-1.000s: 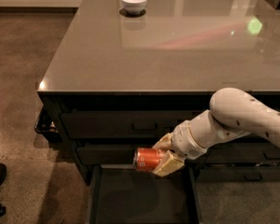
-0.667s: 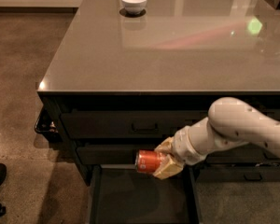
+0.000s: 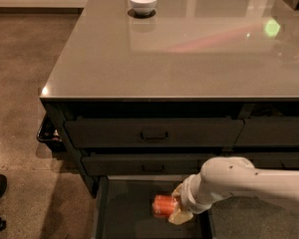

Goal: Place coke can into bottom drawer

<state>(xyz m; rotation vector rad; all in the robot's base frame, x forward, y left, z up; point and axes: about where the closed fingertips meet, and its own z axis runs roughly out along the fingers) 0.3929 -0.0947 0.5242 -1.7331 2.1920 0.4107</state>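
Glossy grey worktop caps the cabinet whose bottom drawer stands pulled out. Within that drawer's opening, right of its middle, the coke can is held sideways, a small red-orange cylinder. At the drawer's right side the pincer clasps the can's right end. Bare drawer floor lies open from the can to the drawer's left wall.

White arm enters from the right at the near edge and runs roughly level toward the left. Wrist angled down. Gripper sits low, near centre, tan fingers clamped around the coke can.
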